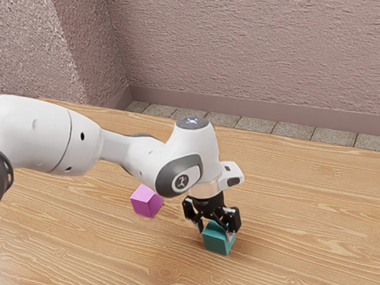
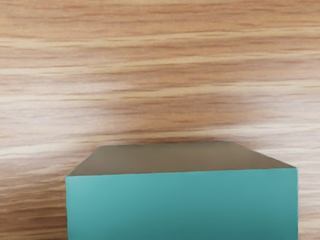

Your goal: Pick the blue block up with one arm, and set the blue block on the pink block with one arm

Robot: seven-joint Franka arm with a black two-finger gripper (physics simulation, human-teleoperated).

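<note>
Exterior view first: the black fingers are pointing straight down and sitting on either side of the top of the blue block. A bit of the block's top face is peeking out between them. Honestly, I can't tell whether they're actually squeezing it or just straddling it with a sliver of gap.

The block is looking more teal than blue to me. It's resting flat on the wooden surface, toward the near side of the scene, with a small shadow under it. In the wrist view the same block is sitting right under the hand, with its top face lit and one side face in shade. The surface's wood grain is running across beyond it.

The pink block is lying on the surface toward the exterior view's left of the blue one and a touch farther back. The two are near each other but clearly not touching. The arm is covering its upper corner.

The white arm is reaching in from the exterior view's left, with its wrist bending down over the blue block. Past the far edge of the surface, a strip of grey paving stones is running along the foot of a rough pinkish wall.
</note>
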